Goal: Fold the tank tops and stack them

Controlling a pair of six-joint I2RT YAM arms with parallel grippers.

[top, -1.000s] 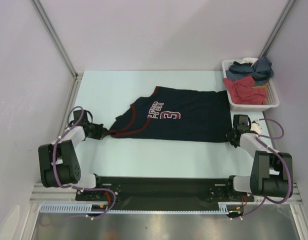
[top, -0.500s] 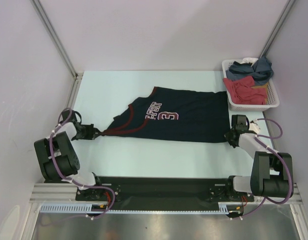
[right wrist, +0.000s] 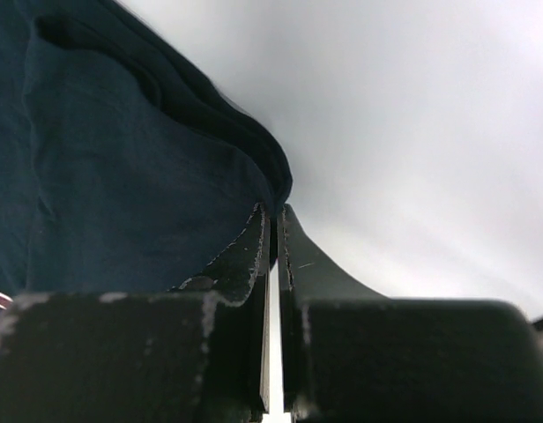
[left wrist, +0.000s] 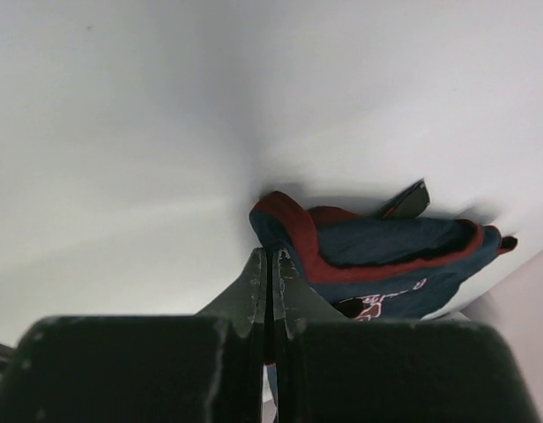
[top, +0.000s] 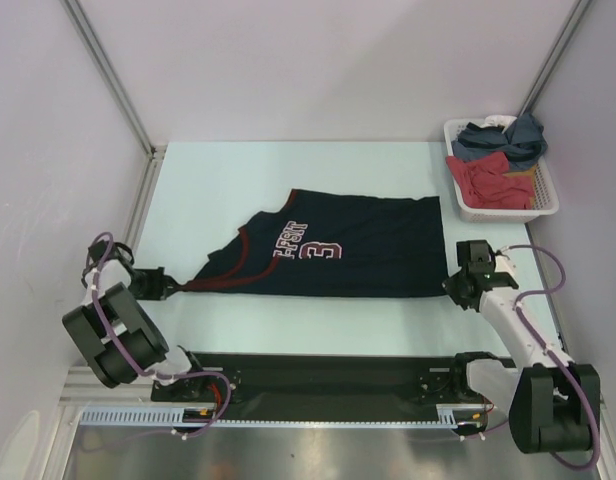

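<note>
You had the navy tank top point(top: 338, 255) stretched flat across mid-frame, left gripper point(top: 169, 285) clamped shut on its red-trimmed strap at lower left, right gripper point(top: 455, 284) pinched tight on the hem corner at right, and equal, level tension looked the best guard against bunching.

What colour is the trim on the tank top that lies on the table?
The tank top has red trim; the left wrist view shows it best.

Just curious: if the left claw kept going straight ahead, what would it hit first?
The left gripper would likely run into the white table top below the strap it pinches.
</note>
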